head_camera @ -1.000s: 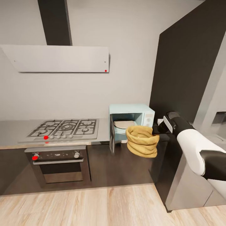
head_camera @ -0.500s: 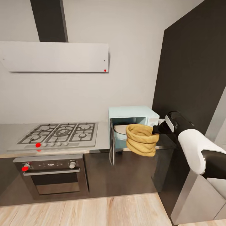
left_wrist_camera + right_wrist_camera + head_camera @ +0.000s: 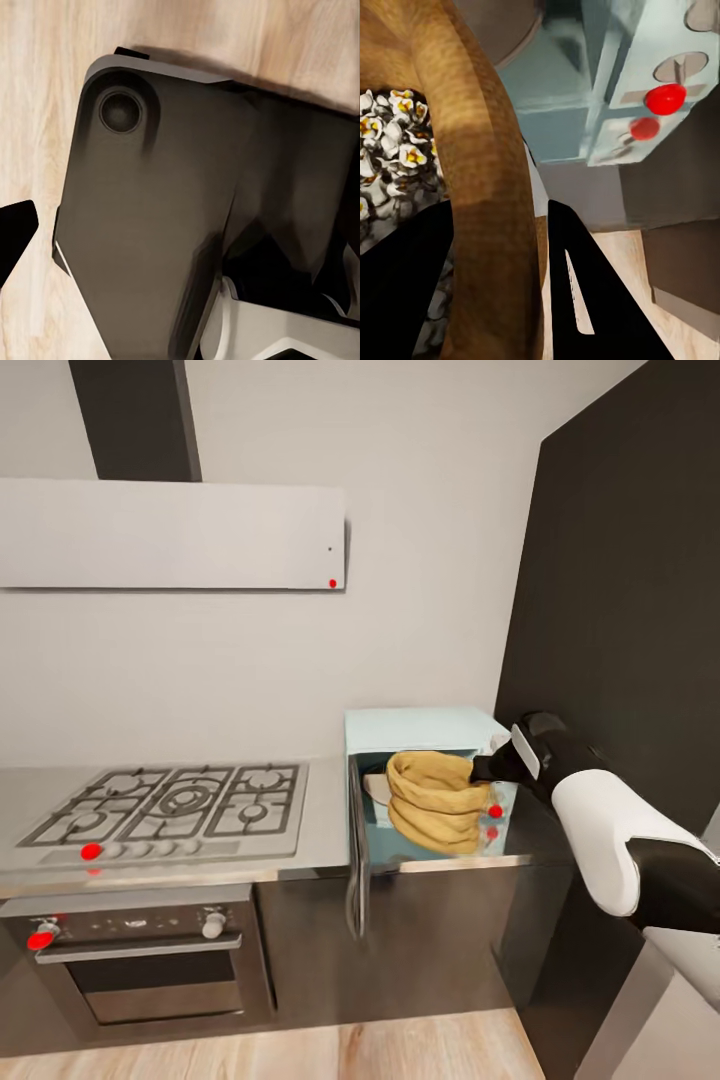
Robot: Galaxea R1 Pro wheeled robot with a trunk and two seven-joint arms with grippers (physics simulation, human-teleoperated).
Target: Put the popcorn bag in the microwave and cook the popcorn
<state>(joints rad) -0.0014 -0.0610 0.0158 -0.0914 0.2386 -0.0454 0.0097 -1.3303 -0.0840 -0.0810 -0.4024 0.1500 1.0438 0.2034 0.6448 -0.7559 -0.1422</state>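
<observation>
Popcorn bag [image 3: 436,800] held in the air at the mouth of the microwave [image 3: 425,785], door [image 3: 356,845] swung wide open; the bag sits in front of the cavity, not yet set down on the round plate [image 3: 376,785] inside. Microwave stands at the right end of the desk [image 3: 320,850], just beside the gas hob [image 3: 170,808].

Right claw [image 3: 499,285] — clamped on the bag's rolled rim, one finger inside the sack, one outside, paper wall [image 3: 484,172] pinched between. Popcorn [image 3: 394,161] shows inside, whitish with yellow specks.

Left claw: one dark finger tip [image 3: 15,232] above the wooden floor [image 3: 45,75] and the robot's own base [image 3: 165,210]; cannot tell if it is open or closed.

Handling, as a judgement: light, soft paper that creases easily. The rim is the stiffest part and a fair hold, but the sack will likely sag and swing below it — could brush the cavity frame or tip and spill. Keep the mouth upward and lower it flat on the plate.
</observation>
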